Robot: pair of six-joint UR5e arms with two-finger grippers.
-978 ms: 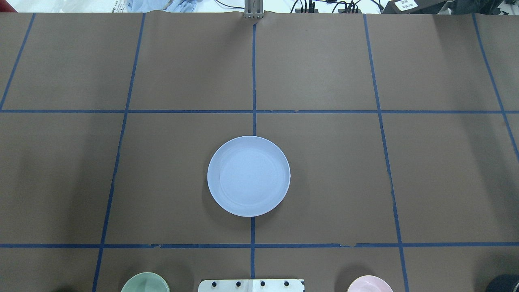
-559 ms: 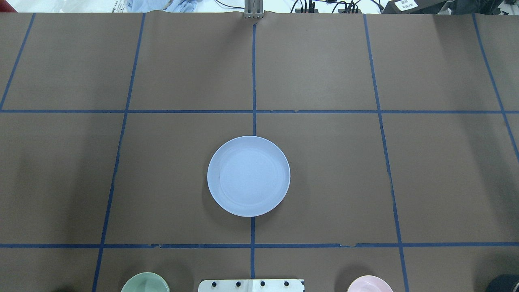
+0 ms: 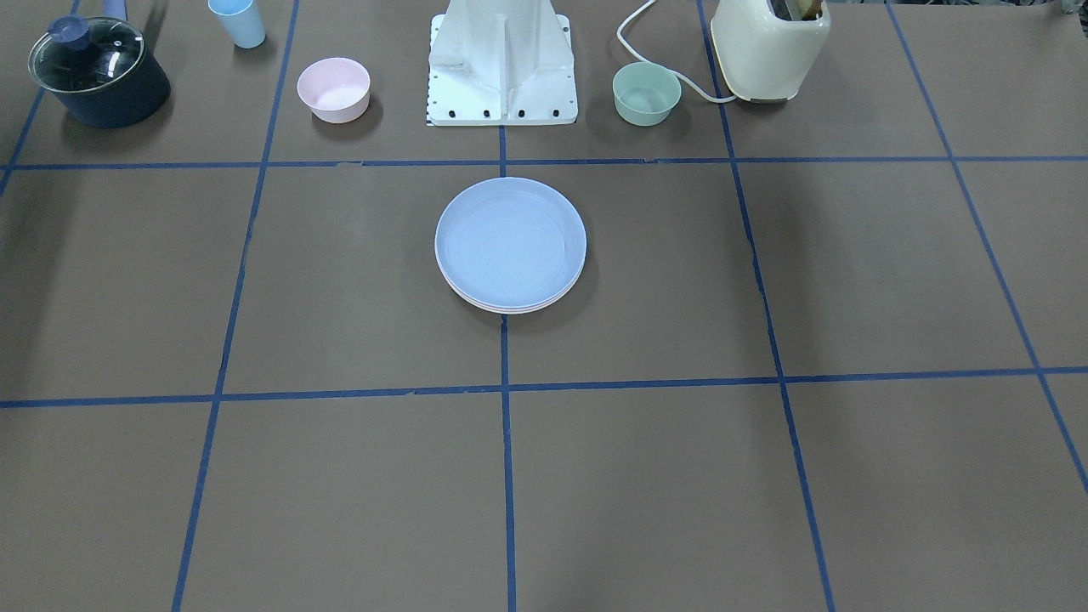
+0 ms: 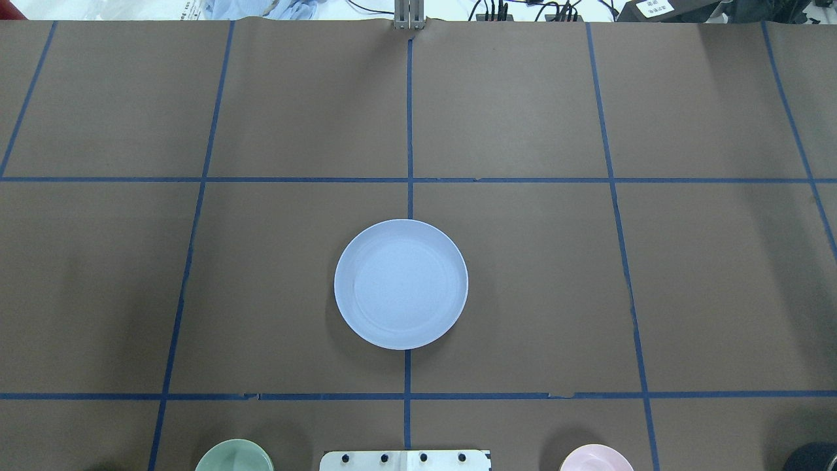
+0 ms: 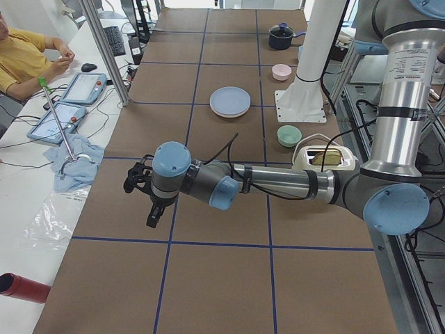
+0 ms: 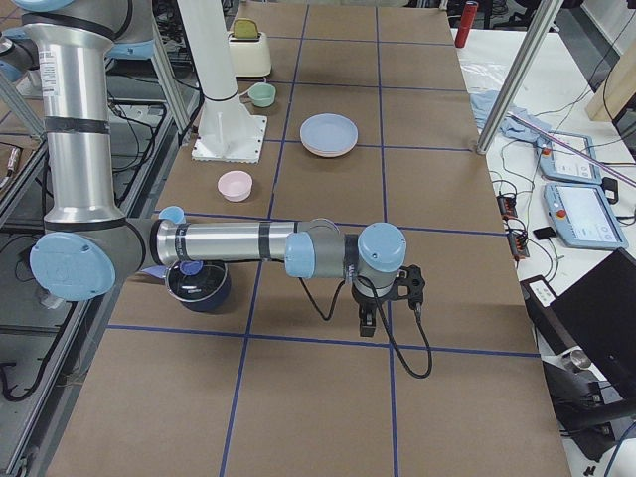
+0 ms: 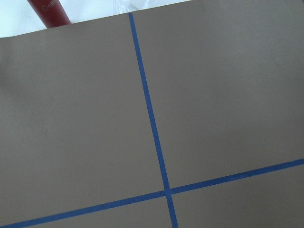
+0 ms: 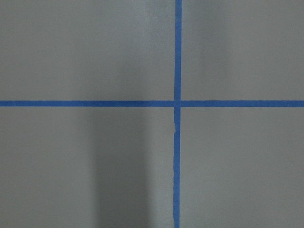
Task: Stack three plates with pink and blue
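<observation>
One broad desk fills the room, covered in matte brown paper and ruled into squares by blue tape. The left arm and the right arm, smooth silver tubes with blue-grey joints, reach out low and level over opposite ends of it. The left tool and the right tool hang above bare paper, well apart from the crockery. They show only in the side views, and their fingers stand wide open. A white metal base is bolted at the robot's edge.

A glossy cream toaster with a white cord stands on the robot's left. A dark blue pot with a glass lid sits at its far right.

The three plates lie nested in one stack at the desk's middle, over a tape line and just in front of the base. The blue plate, round, shallow and matte, is on top. Two paler rims peek out beneath it.

A small deep pink bowl and a green bowl flank the base. A pale blue cup stands near the pot.
</observation>
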